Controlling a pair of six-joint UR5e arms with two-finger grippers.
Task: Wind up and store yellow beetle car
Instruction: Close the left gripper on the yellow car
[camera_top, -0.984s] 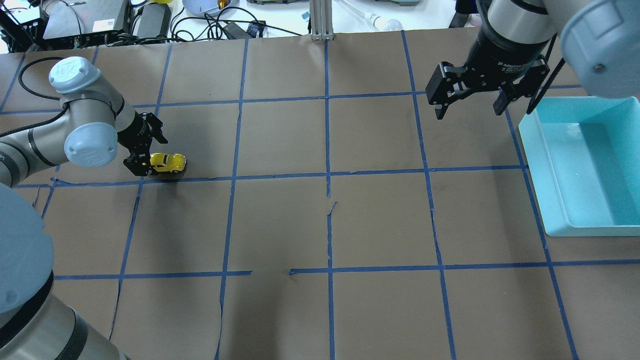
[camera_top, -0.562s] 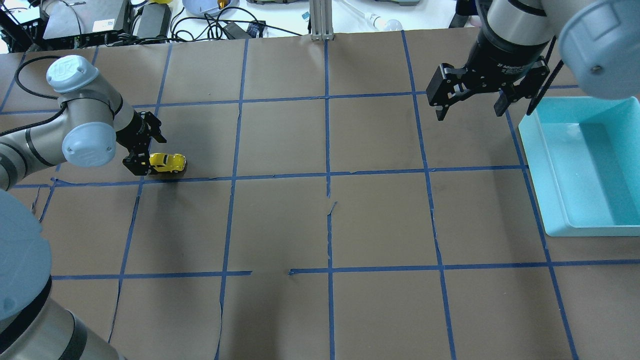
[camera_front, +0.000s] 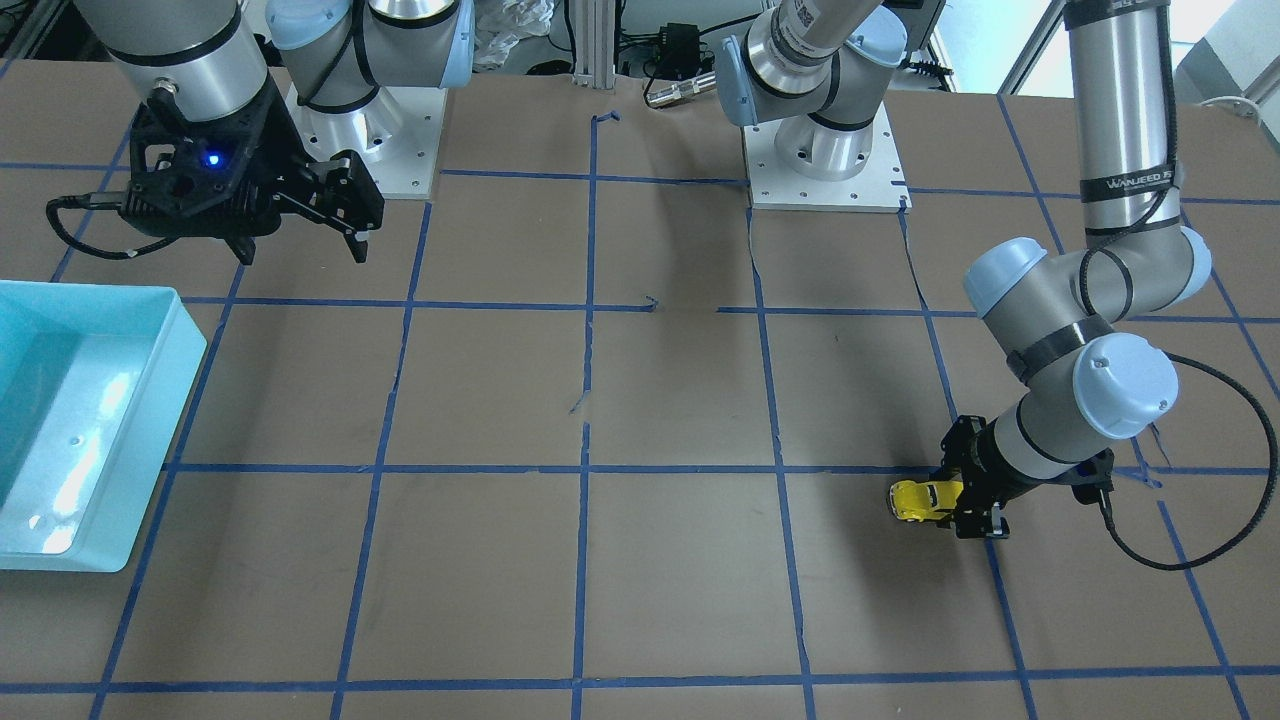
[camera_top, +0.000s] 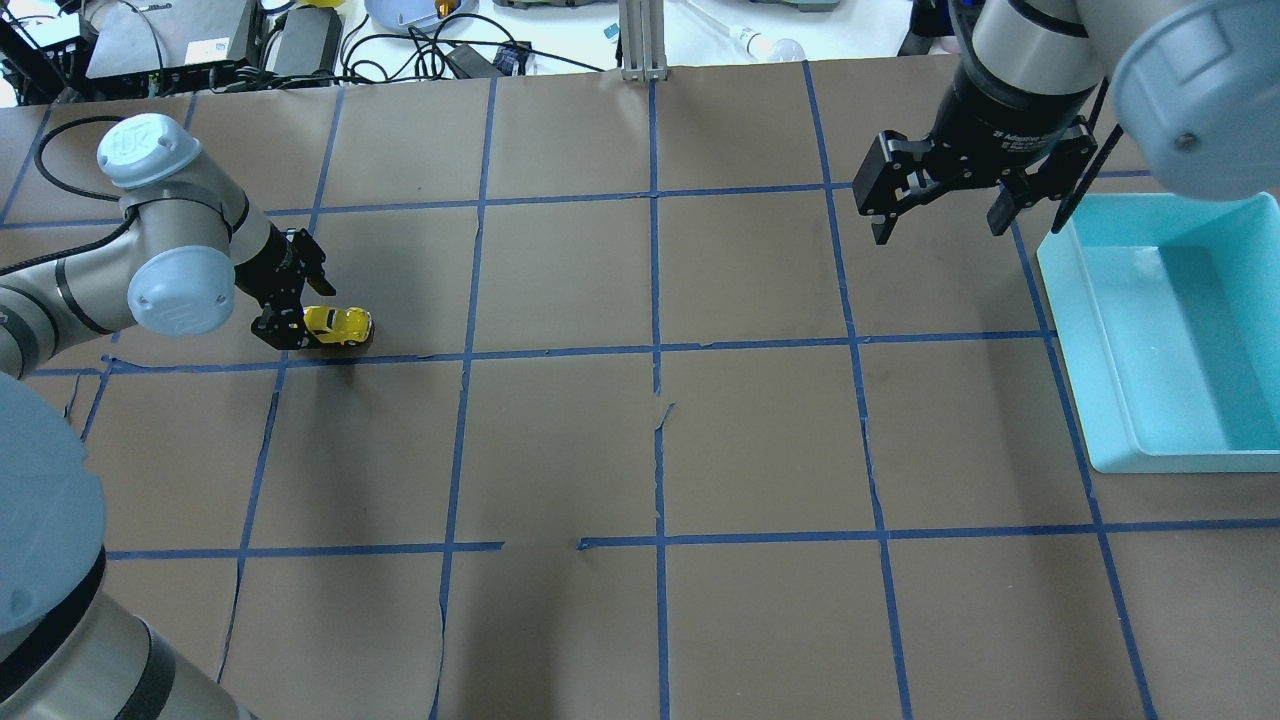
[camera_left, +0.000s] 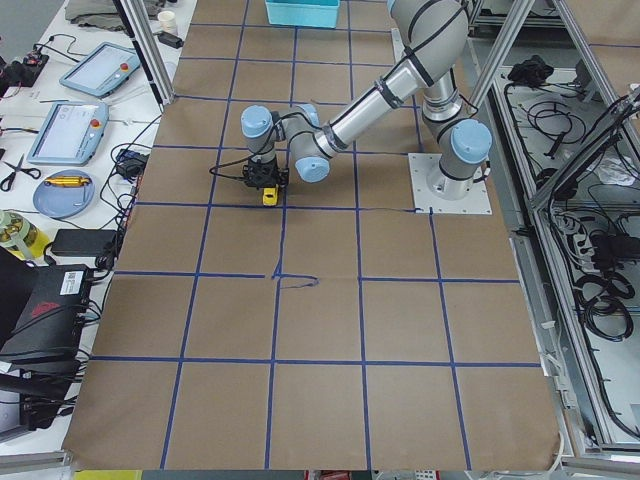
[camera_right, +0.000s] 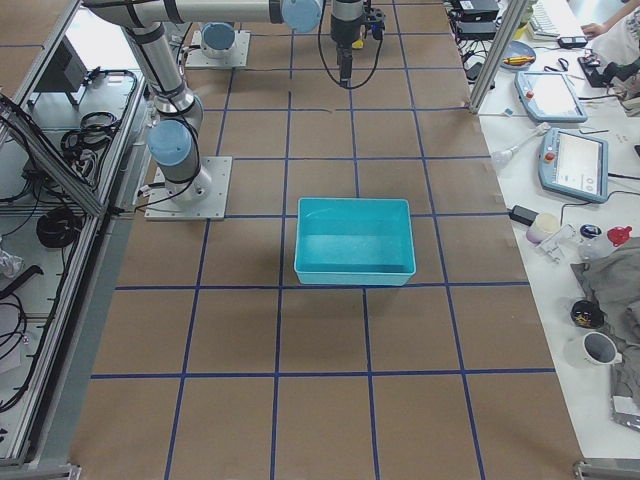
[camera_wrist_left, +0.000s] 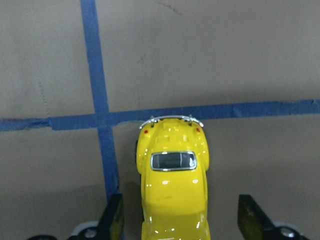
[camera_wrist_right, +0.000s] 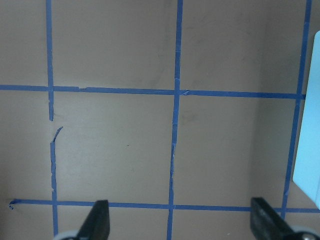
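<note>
The yellow beetle car (camera_top: 340, 325) stands on its wheels on the brown table paper at the left, just above a blue tape line. My left gripper (camera_top: 300, 318) is low at the car's left end, open. In the left wrist view the car (camera_wrist_left: 172, 185) lies between the two fingertips (camera_wrist_left: 114, 215) with a gap on each side. The car (camera_front: 918, 498) and the left gripper (camera_front: 952, 495) also show in the front-facing view. My right gripper (camera_top: 940, 212) is open and empty, high over the far right of the table, and also shows in its wrist view (camera_wrist_right: 181, 222).
A teal bin (camera_top: 1075, 330) stands at the right edge, with nothing in it, close to the right gripper; it also shows in the front-facing view (camera_front: 190, 345). Blue tape marks a grid on the paper. Cables and devices lie beyond the far table edge.
The left arm stayed in place, and its gripper began to close. The car stayed in place. The right gripper barely moved.
</note>
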